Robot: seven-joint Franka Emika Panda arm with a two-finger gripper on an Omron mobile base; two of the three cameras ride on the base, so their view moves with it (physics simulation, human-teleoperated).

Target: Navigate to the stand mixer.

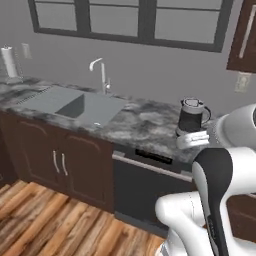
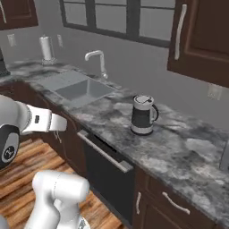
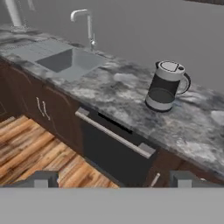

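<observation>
- Detail at the right edge of the right base view was cut off: a pale grey upright shape (image 2: pixel 225 156) on the mottled grey stone counter (image 2: pixel 179 147) was seen only as a sliver.
- Whether that sliver belonged to the stand mixer could not be told, so its location, facing and long axis could not be judged.
- The counter's right end in the left base view was hidden behind the white arm.
- A black-and-white electric kettle (image 3: pixel 165 87) was seen upright on the counter, handle to the right, well apart from the grey recessed sink (image 3: pixel 61 59).
- The gripper (image 3: pixel 113 179) was held spread wide, with nothing between its dark fingertips (image 3: pixel 41 178).
</observation>
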